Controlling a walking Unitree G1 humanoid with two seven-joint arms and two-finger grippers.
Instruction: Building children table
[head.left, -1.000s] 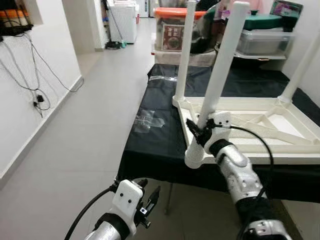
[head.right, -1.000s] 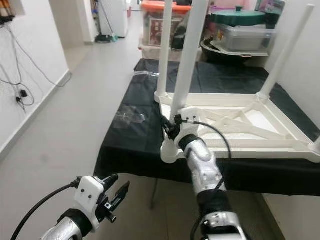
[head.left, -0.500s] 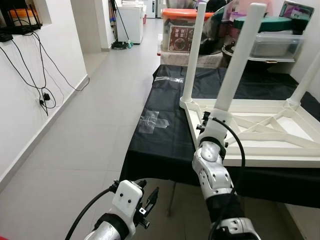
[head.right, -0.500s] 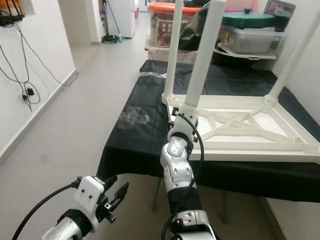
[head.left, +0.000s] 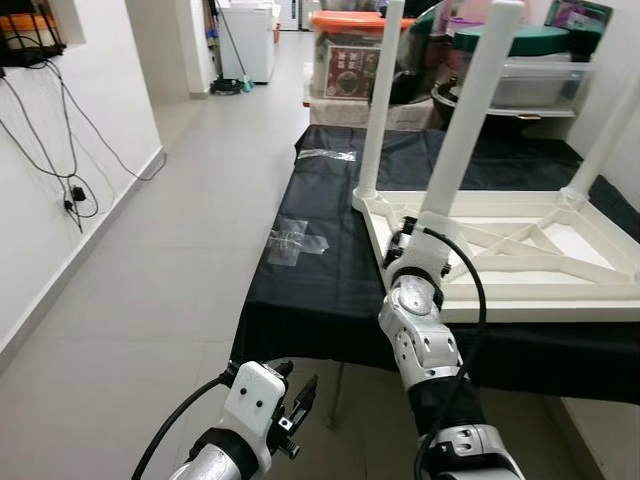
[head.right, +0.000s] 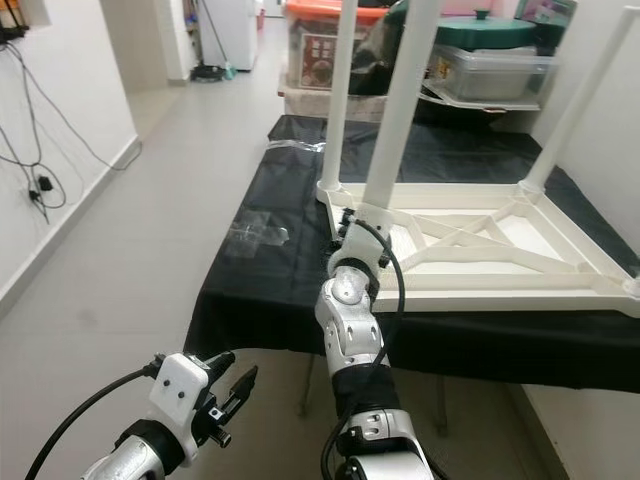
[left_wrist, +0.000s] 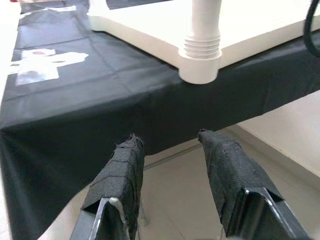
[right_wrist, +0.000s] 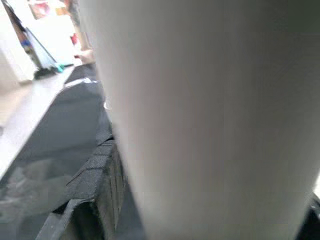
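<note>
A white children's table (head.left: 520, 290) lies upside down on a black-covered table (head.left: 320, 270). Three white legs stick up from it. The near-left leg (head.left: 470, 110) stands upright in the frame's corner socket (left_wrist: 200, 55), its ribbed collar just above the socket. My right gripper (head.left: 408, 232) is shut on this leg just above its base; in the right wrist view the leg (right_wrist: 200, 100) sits against a black finger (right_wrist: 95, 195). My left gripper (left_wrist: 170, 145) hangs open and empty, below the table's front edge and to its left.
Plastic storage boxes (head.left: 345, 60) and a lidded tub (head.left: 525, 70) stand beyond the black table. A patch of clear tape (head.left: 295, 240) lies on the cloth. A tiled corridor (head.left: 190, 230) runs along the left, with cables (head.left: 60, 130) hanging on the white wall.
The right gripper has turned around the near leg, which already stood in the corner socket. The view has shifted a little; the left arm is still.
</note>
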